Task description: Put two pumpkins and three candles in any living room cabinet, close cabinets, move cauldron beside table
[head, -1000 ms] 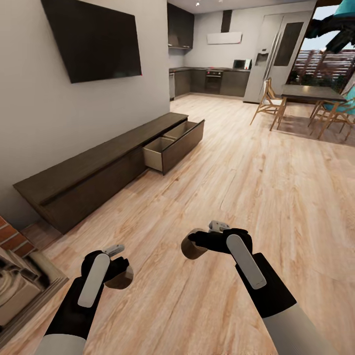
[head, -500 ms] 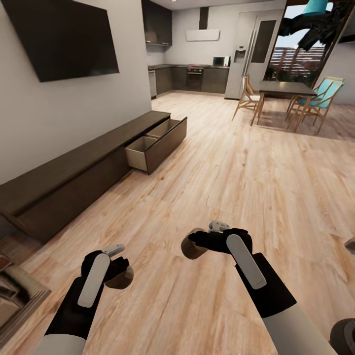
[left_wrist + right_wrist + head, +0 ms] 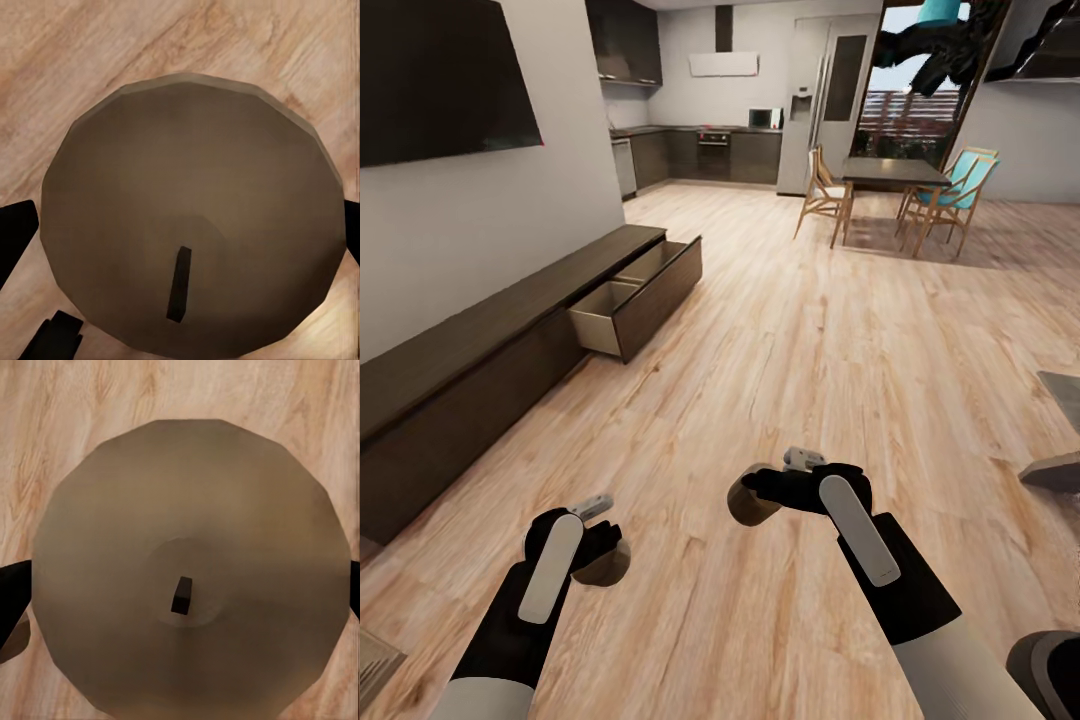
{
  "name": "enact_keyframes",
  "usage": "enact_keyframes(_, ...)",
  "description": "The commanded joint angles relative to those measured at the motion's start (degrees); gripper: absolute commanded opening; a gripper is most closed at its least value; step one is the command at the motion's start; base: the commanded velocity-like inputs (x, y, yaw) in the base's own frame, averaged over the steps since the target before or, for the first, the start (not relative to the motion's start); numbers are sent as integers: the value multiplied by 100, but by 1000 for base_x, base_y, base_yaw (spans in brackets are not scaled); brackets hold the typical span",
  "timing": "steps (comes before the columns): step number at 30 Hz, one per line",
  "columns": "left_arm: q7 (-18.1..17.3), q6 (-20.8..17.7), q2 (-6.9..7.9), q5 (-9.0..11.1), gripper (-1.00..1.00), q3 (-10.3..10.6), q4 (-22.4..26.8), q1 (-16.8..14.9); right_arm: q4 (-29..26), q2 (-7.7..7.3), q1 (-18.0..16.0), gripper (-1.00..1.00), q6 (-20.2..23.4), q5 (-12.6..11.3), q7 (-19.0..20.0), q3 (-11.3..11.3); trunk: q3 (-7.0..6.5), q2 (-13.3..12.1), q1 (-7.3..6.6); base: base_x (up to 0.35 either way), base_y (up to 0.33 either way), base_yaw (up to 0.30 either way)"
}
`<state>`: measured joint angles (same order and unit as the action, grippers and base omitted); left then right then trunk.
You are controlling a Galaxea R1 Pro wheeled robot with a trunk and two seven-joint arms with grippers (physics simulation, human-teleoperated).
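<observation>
Left gripper and right gripper each clamp a brown candle far from the open cabinet drawer; jolts while driving could loosen either.

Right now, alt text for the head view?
Each gripper, left and right, holds a brown candle, left candle, right candle, above light wood floor. On the left, the long dark cabinet has one drawer pulled open.
</observation>
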<state>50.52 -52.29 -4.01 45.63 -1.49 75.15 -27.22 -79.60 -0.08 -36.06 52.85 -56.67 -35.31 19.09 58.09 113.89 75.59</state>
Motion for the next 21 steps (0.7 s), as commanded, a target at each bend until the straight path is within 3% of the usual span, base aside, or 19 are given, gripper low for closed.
enact_keyframes(1, 57, -9, -3, 56, -100, -9, 8, -3, -7, -1, -6, -100, -3, -64, -55, 7, 9, 2, 2, 319, 0, -223)
enact_keyframes(8, 57, -9, -3, 43, -100, -9, 8, -3, -19, -5, -6, -100, -5, -127, -50, 7, 40, 2, 2, 322, 0, -186)
enact_keyframes(16, 60, -9, -3, 42, -100, -6, 8, -3, -4, -9, -6, -100, -32, -185, -48, -1, 45, 2, 2, 323, 0, -17)
enact_keyframes(19, 65, -9, 1, 42, -100, 109, 8, -2, -3, -9, -6, -100, -37, -186, -48, -19, 56, 2, 2, 323, 0, -46)
enact_keyframes(21, 75, -9, 4, 46, -100, 165, 8, -3, -3, -12, -6, -100, -38, -187, -52, -145, 67, 2, 2, 323, 0, -79)
